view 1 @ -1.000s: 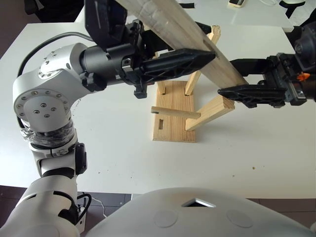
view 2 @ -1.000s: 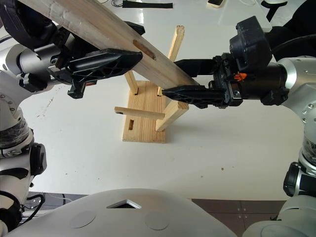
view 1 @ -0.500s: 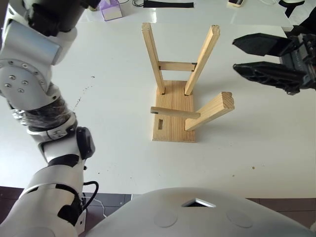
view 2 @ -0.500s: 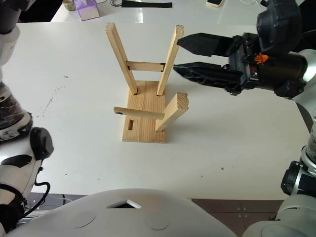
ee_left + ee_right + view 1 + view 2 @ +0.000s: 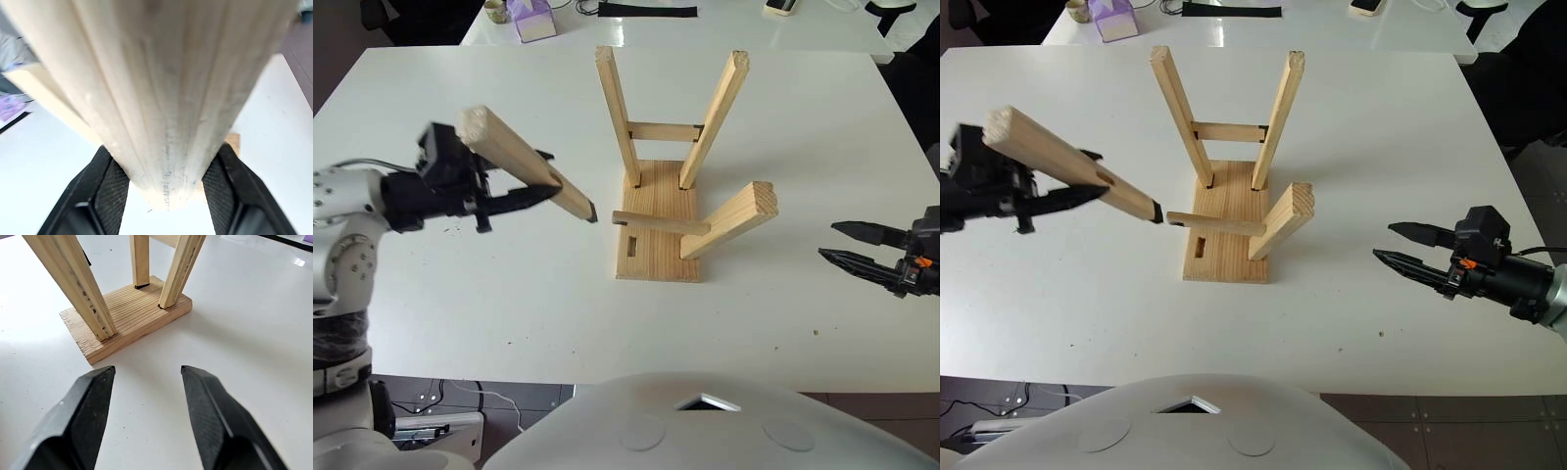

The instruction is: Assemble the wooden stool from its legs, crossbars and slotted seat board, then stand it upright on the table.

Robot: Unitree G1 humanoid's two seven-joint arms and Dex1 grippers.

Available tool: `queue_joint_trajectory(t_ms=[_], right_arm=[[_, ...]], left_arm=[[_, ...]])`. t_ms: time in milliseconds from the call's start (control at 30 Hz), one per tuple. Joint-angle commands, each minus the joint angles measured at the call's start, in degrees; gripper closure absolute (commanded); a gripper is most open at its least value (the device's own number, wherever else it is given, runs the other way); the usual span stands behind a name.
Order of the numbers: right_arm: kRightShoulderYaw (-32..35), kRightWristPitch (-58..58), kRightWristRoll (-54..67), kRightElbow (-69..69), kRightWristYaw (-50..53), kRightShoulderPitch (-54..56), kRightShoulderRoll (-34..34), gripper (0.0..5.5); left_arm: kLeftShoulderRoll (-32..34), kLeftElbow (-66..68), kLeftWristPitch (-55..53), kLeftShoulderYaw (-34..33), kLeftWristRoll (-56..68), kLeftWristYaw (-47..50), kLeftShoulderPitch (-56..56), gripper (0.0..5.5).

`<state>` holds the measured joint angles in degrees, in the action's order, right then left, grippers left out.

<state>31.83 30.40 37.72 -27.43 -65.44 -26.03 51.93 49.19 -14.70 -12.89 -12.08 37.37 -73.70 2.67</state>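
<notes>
The slotted seat board (image 5: 656, 240) lies flat in the middle of the white table. Two legs (image 5: 615, 113) joined by a crossbar (image 5: 661, 130) stand up from its far end. A third leg (image 5: 732, 217) leans from the near right slot, with a crossbar (image 5: 658, 223) sticking out to the left. My left gripper (image 5: 524, 191) is shut on the fourth leg (image 5: 519, 160), held slanted left of the board, its lower end close to that crossbar's tip. My right gripper (image 5: 850, 245) stands open low over the table to the right of the board, which lies ahead of its fingers (image 5: 88, 416).
A purple box (image 5: 534, 18) and a small cup (image 5: 494, 11) sit at the table's far left edge. A black strap (image 5: 648, 10) and a small device (image 5: 781, 6) lie on the table behind. The near table surface (image 5: 724, 313) is bare white.
My left arm has swung down from overhead and now holds the leg low, left of the board. My right gripper has let go of it and dropped to the right side, open.
</notes>
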Motion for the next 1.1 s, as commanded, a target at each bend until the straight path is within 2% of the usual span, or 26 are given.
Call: queue_joint_trajectory(t_ms=[33,533,767,967,1100], right_arm=[[-3.16,-1.25,-1.4,-0.23,-0.54,2.6,1.44,3.02],[-8.28,-2.83,-3.86,0.14,-0.16,4.27,1.16,3.02],[-10.05,-2.62,-4.11,-0.1,-0.21,5.52,1.17,3.02],[-11.05,-2.97,-4.55,-0.42,0.02,5.73,1.06,3.02],[-12.38,-3.06,-4.6,-1.06,0.74,6.51,0.82,3.02]], left_arm=[[-3.56,0.93,7.86,2.25,-2.94,-3.19,-3.31,3.47],[-7.28,-2.41,8.12,6.11,-3.01,-1.78,-3.16,3.47],[-7.69,4.37,14.33,11.16,-9.37,-4.42,-0.65,3.47],[-5.53,9.88,4.27,14.72,-9.17,-2.79,6.08,3.47],[-3.91,8.15,-0.52,20.8,-12.44,-3.1,9.72,3.47]])
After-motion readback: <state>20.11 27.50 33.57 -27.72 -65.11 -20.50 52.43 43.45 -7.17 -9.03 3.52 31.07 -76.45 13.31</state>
